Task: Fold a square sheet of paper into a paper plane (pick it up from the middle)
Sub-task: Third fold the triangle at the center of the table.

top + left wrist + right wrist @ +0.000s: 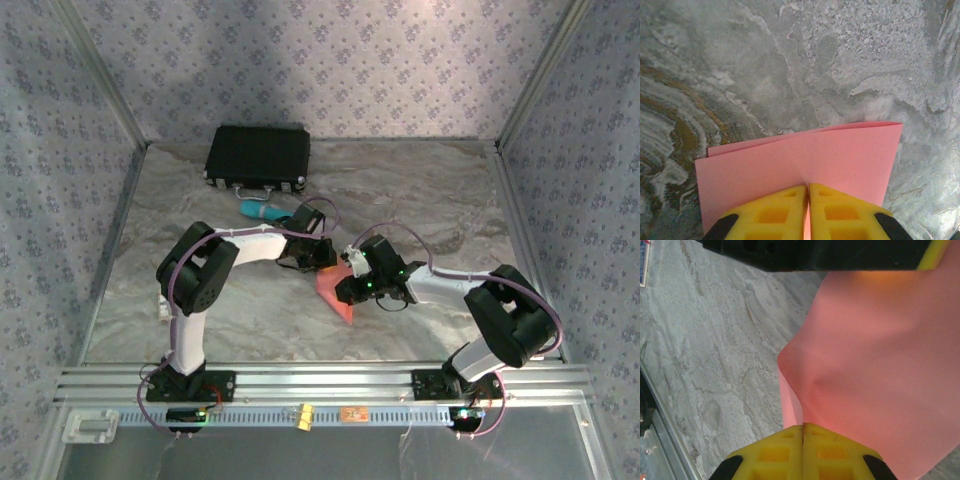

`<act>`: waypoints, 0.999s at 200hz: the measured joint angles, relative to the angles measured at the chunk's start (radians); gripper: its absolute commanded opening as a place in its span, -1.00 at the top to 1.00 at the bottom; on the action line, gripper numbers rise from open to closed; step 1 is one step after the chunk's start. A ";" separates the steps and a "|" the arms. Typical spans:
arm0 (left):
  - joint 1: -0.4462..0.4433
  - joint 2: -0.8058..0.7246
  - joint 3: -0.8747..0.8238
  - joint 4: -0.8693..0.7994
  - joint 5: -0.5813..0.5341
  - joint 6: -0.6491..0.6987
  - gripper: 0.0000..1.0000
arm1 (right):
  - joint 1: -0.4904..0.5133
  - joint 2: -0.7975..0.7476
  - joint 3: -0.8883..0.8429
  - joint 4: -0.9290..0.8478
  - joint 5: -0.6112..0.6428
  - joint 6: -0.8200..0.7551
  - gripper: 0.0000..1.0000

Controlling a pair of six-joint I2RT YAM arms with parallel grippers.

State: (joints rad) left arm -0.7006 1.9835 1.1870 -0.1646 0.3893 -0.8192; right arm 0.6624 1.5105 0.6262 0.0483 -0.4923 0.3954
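the square sheet of paper (335,293), folded and creased, is held at the middle of the bench (440,190). it is pinched by the right gripper (803,428), with the left gripper still slightly open at the paper. a black case (258,157) is seen at the far edge.

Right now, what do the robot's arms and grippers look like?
The left arm and right arm have white links, black joints and purple cables looping alongside. The left gripper's fingers and right gripper's fingers are yellow, with square recesses and black corners.

square sheet of paper (332,293) | salmon-pink | folded double, buckled | over table (430,200) centre
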 measured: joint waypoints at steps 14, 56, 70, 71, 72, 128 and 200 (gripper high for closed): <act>0.000 0.000 0.000 0.000 0.000 0.000 0.77 | -0.002 0.000 0.000 0.000 0.011 0.000 1.00; 0.000 0.000 0.000 0.000 0.000 0.000 0.77 | -0.008 0.000 0.000 -0.017 0.054 0.001 1.00; 0.000 0.000 0.000 0.000 0.000 0.000 0.77 | -0.009 0.000 0.000 -0.025 0.060 0.000 1.00; 0.000 0.000 0.000 0.000 0.000 0.000 0.77 | -0.009 0.000 0.000 -0.025 0.061 0.000 1.00; 0.000 0.000 0.000 0.000 0.000 0.000 0.77 | -0.009 0.000 0.000 -0.025 0.061 0.000 1.00; -0.001 0.001 0.000 0.000 0.000 0.000 0.75 | -0.015 0.000 0.000 -0.027 0.061 0.000 1.00; -0.030 -0.011 0.026 -0.034 -0.046 0.050 0.60 | -0.024 -0.035 -0.018 -0.006 0.002 -0.003 1.00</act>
State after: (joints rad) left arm -0.7303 1.9724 1.2133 -0.1982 0.3435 -0.7692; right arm 0.6388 1.4754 0.6086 0.0418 -0.4900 0.3920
